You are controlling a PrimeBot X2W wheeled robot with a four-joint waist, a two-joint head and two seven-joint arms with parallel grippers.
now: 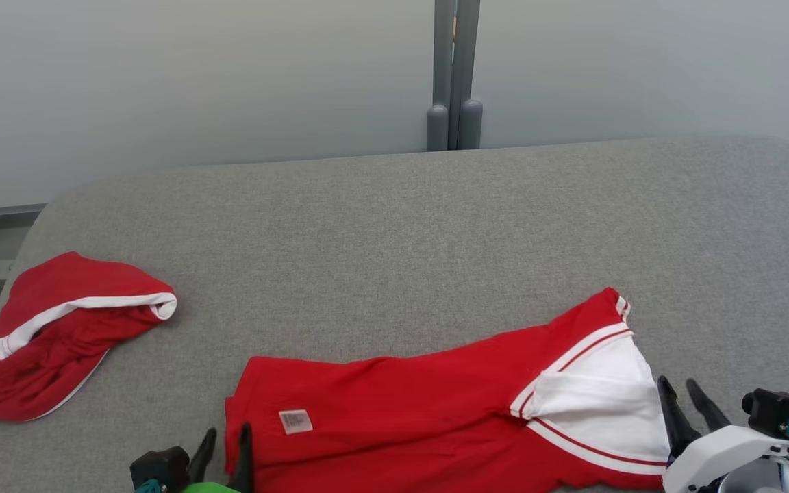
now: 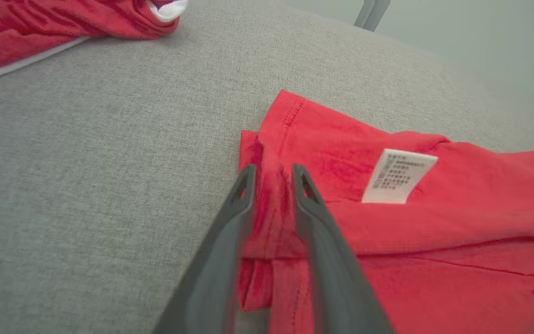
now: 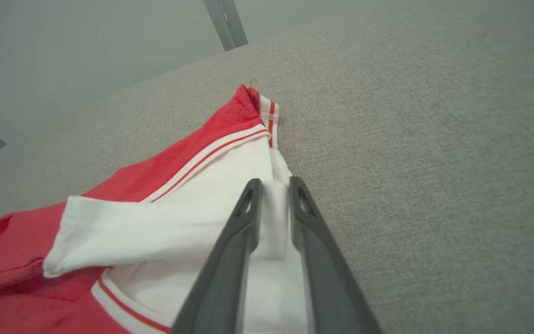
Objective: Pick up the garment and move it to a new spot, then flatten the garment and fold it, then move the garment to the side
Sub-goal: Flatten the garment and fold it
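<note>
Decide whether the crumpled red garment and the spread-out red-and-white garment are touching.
Apart. The head view shows bare grey surface between the crumpled red garment on the left and the spread-out red-and-white garment.

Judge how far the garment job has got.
Done: the red garment lies spread and looks folded lengthways on the grey cushion. In hand: the left gripper and right gripper sit open over its two ends. Left: probably another fold, then moving it aside.
</note>
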